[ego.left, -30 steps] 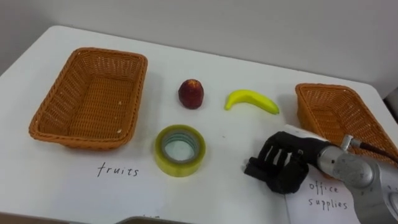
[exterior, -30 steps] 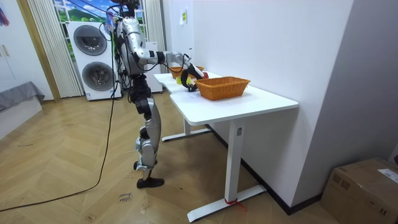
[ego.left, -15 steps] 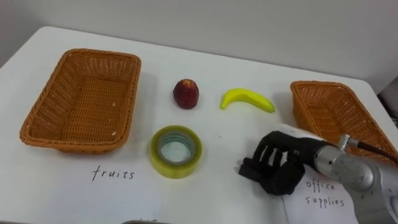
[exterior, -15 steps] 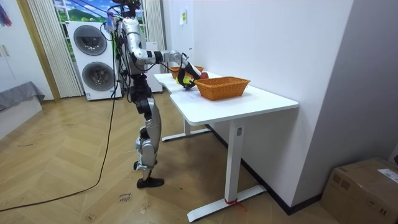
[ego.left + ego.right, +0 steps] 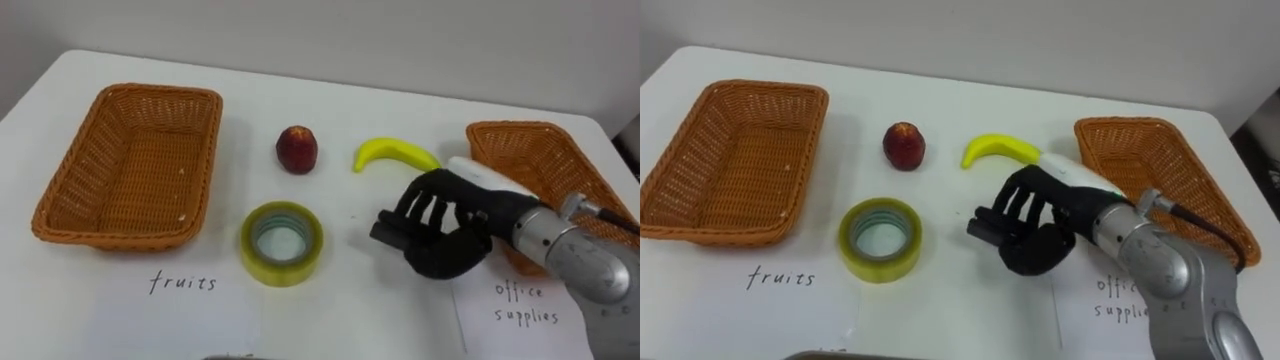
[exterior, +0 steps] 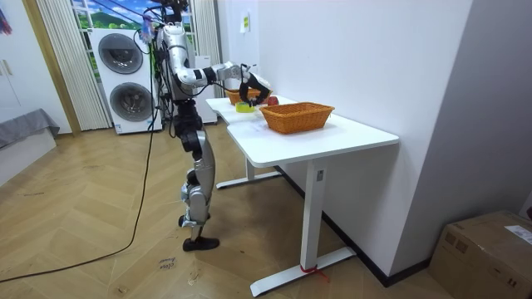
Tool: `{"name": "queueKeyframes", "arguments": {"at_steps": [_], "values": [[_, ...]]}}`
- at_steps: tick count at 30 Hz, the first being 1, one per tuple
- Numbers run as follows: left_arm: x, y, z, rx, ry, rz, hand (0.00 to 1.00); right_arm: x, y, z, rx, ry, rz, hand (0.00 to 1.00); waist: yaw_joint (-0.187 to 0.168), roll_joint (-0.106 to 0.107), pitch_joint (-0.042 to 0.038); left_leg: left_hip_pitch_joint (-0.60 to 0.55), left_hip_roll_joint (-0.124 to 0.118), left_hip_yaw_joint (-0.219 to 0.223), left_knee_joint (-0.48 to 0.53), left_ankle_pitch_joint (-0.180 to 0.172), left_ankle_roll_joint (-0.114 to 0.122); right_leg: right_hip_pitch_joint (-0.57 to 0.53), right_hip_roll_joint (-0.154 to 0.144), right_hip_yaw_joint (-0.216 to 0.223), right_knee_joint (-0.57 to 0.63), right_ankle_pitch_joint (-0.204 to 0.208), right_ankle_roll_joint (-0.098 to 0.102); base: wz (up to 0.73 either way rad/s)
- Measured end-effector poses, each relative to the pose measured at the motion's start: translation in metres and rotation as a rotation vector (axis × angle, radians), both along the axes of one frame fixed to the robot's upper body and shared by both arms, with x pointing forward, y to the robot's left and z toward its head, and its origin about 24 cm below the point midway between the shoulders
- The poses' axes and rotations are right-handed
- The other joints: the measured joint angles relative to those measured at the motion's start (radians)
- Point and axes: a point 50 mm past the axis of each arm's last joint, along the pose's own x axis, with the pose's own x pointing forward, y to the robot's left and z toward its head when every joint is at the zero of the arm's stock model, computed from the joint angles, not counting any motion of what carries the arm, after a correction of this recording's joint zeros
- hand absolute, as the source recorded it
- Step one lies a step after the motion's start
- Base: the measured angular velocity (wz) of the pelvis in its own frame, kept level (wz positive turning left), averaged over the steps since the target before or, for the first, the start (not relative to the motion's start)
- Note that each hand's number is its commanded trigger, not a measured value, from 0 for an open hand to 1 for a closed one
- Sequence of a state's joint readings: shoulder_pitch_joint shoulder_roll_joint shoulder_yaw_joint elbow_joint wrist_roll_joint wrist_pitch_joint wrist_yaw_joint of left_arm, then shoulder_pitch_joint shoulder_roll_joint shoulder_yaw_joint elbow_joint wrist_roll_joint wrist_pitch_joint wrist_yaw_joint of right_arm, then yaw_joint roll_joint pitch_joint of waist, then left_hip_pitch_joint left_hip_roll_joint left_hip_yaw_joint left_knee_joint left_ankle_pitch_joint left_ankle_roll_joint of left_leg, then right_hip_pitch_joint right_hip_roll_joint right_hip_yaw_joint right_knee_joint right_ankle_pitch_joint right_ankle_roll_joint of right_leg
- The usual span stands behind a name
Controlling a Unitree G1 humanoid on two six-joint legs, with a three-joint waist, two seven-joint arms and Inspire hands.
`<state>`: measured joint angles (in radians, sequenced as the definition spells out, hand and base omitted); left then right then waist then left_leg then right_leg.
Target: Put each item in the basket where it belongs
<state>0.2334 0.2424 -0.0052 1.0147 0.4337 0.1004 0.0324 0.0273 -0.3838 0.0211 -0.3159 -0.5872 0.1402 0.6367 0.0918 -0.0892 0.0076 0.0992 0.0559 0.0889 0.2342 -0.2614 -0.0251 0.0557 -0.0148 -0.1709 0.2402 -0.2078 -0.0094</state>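
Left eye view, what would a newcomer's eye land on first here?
The robot's black right hand stands out first, fingers closed on a small black item, stretched in from the right over the white table, close in front of the yellow banana. To its left lies a yellow tape roll, with a red fruit behind that. Wicker baskets flank them: the left basket, empty, and the right basket behind the wrist.

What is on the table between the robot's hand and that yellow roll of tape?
Nothing. In the left eye view, a bare stretch of white table separates the right hand from the tape roll; the two are apart.
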Motion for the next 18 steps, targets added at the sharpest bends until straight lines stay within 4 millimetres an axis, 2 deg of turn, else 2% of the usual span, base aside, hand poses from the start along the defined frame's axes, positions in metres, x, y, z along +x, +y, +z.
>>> {"name": "queueKeyframes", "arguments": {"at_steps": [3,8,10,18], "values": [[0.000,0.000,0.000,0.001,0.000,0.000,0.00,0.001,0.000,0.006,0.038,-0.052,-0.011,1.00,-0.005,0.002,0.0000,0.000,0.000,0.000,0.000,0.000,0.000,0.006,0.000,0.000,-0.003,0.000,0.000,0.00],[-0.003,0.001,0.000,0.004,0.006,-0.003,0.00,0.002,-0.002,0.010,0.049,-0.104,-0.035,1.00,-0.006,-0.005,-0.0026,0.022,0.000,0.004,-0.010,0.000,0.000,0.013,0.000,0.002,-0.003,0.000,0.000,-0.02],[-0.004,0.003,0.001,0.008,0.001,0.013,0.00,0.003,-0.006,0.015,0.066,-0.139,-0.059,1.00,-0.007,-0.014,-0.0032,0.028,0.000,0.007,-0.014,0.000,0.000,0.015,0.000,0.005,-0.003,0.000,0.000,-0.06],[-0.009,0.005,0.002,0.014,-0.004,0.028,0.00,0.004,-0.024,0.029,0.091,-0.282,-0.158,1.00,-0.031,-0.036,0.0028,0.028,0.000,0.008,-0.008,0.000,0.000,0.017,0.000,0.007,-0.001,0.000,0.000,0.00]]}}
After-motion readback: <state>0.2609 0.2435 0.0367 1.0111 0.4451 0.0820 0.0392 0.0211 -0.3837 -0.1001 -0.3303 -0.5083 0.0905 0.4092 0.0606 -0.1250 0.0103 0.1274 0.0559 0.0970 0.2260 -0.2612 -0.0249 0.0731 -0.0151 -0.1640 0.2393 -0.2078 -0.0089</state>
